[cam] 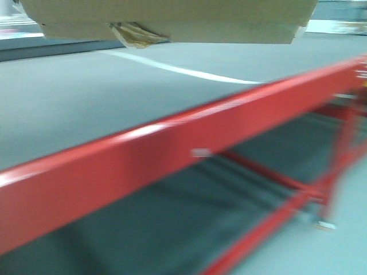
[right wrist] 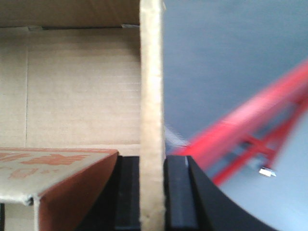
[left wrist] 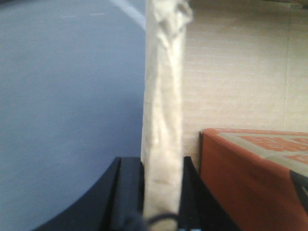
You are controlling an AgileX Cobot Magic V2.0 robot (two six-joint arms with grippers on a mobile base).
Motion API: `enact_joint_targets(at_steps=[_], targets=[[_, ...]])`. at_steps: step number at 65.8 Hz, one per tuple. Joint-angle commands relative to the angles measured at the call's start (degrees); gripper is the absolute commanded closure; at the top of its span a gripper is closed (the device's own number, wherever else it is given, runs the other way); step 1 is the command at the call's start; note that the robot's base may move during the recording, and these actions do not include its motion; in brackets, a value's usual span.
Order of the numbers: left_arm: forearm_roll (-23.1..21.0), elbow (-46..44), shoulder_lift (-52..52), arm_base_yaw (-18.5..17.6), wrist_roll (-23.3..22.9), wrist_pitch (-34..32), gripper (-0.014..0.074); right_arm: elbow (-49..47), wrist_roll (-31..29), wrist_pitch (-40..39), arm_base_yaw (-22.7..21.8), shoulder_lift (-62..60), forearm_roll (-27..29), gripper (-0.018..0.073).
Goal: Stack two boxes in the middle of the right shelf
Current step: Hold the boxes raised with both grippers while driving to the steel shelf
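Note:
A tan cardboard box [cam: 172, 20] with torn yellowish-brown tape [cam: 137, 34] hangs at the top of the front view, above the floor. My left gripper [left wrist: 162, 161] is shut on the box's wrinkled left wall [left wrist: 163, 72]. My right gripper [right wrist: 152, 159] is shut on its straight right wall [right wrist: 151, 72]. Inside the box lies an orange-red printed carton [left wrist: 240, 163], which also shows in the right wrist view [right wrist: 57, 166]. I cannot make out a second tan box. The stainless-steel shelf is out of view.
A red metal rack rail [cam: 172, 154] runs diagonally across the front view just below the box, with red braces [cam: 287, 183] under it. It also shows in the right wrist view [right wrist: 240, 120]. A grey tabletop with a white line [cam: 183, 70] lies beyond. The views are blurred.

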Motion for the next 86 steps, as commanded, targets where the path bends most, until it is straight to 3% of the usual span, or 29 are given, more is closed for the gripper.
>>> enact_joint_targets(at_steps=[1, 86], targets=[[0.79, -0.86, -0.84, 0.2, -0.79, -1.62, 0.0708, -0.95, 0.2, -2.22, -0.28, -1.07, -2.18, 0.0713], [0.79, -0.86, -0.84, 0.2, -0.79, -1.62, 0.0708, -0.95, 0.2, -2.22, -0.28, -1.07, -2.18, 0.0713]])
